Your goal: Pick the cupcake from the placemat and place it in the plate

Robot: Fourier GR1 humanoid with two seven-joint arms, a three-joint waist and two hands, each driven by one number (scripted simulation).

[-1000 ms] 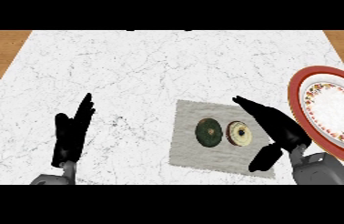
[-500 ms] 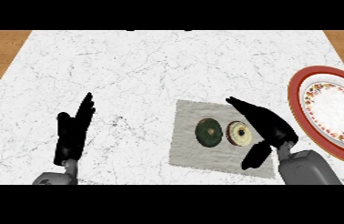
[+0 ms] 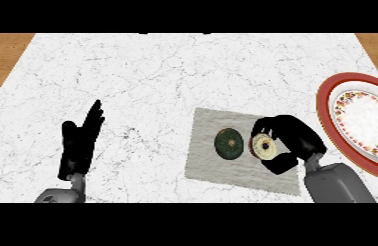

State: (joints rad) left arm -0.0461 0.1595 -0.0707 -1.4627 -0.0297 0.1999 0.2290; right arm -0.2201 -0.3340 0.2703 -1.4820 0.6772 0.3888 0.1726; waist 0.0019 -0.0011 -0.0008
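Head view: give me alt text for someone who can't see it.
The robot's right hand curls round a pale round cupcake on a grey rectangular placemat, beside a dark green round item. A red-rimmed white plate sits to the right on the white marble counter; the open left hand rests at lower left.

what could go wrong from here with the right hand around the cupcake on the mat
1. The right hand curls round the pale round cupcake, and the dark green round object lies close on its left on the grey placemat; the lift may nudge that object.
2. The red-rimmed white plate is partly cut off at the view's right edge, so the cupcake might be set on its raised rim and tip.
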